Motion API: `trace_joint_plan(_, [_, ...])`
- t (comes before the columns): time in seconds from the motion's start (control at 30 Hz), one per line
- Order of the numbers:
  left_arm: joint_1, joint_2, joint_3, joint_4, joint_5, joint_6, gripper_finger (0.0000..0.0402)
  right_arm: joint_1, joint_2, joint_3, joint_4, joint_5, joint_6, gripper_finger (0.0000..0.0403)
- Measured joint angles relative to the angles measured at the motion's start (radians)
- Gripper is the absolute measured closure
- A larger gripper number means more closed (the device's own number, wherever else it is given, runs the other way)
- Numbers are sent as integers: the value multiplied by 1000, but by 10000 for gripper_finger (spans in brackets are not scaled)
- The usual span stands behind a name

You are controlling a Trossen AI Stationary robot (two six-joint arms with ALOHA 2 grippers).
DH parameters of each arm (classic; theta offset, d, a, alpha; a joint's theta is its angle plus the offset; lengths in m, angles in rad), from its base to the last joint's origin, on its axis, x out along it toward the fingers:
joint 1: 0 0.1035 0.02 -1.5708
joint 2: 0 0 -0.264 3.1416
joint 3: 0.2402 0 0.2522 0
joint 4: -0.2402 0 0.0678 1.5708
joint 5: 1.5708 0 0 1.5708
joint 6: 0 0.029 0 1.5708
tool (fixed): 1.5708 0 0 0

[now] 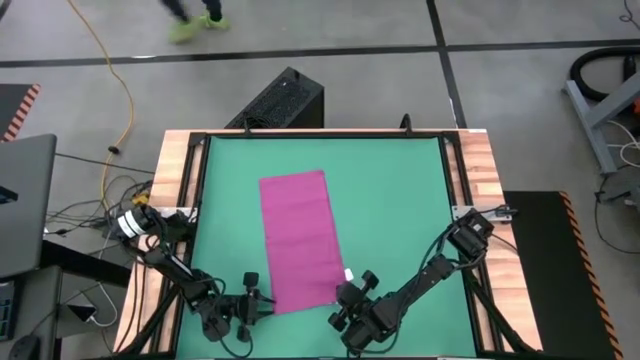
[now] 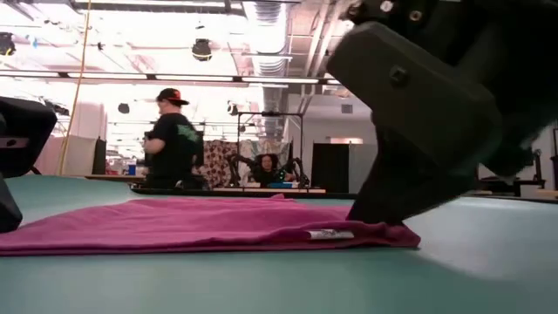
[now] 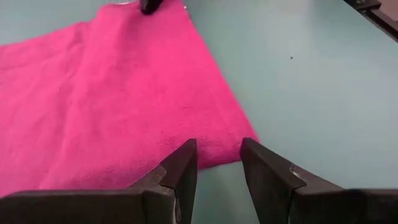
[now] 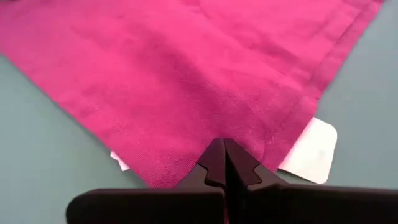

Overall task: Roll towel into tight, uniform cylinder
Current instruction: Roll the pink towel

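1. The towel (image 1: 300,240) lies flat and unrolled on the green mat (image 1: 400,200), a long magenta strip running away from the robot, its near short edge between the two grippers. No turn of the roll has been made yet, so I judge the task is at its very start.
2. The right gripper (image 1: 346,296) sits at the towel's near right corner, beside the white tag (image 4: 309,151). In the right wrist view its fingers (image 4: 214,163) are pressed together with their tips on the cloth's corner; whether any fabric is pinched between them I cannot tell. The placement looks meant to take that corner so the edge can be lifted and turned over.
3. The left gripper (image 1: 248,298) is low at the near left corner. Its fingers (image 3: 180,169) stand apart, with the towel's corner just ahead of the gap and nothing held, which reads as lining up for a matching grasp so both corners rise evenly.
4. The mat covers a bench (image 1: 178,170) with wooden borders and a dark frame.
5. Beyond is a grey concrete floor with a yellow cable (image 1: 118,85), and a bright workshop where a person (image 2: 174,139) in a cap stands.
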Motion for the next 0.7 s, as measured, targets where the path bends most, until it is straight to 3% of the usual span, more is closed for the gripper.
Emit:
trace_joint_plan(0.2, [-2, 0, 1, -76, 15, -76, 283, 33, 2, 0, -120, 22, 156, 392])
trace_joint_plan(0.37, [-2, -1, 1, -80, 17, -80, 283, 80, 0, 12, -141, 145, 131, 392])
trace_joint_plan(0.5, [-5, 0, 0, -64, 9, -79, 283, 97, -1, 38, -138, 159, 26, 391])
trace_joint_plan(0.7, [-44, 3, -2, 165, -71, 194, 283, 114, -1, 40, -96, 218, -101, 353])
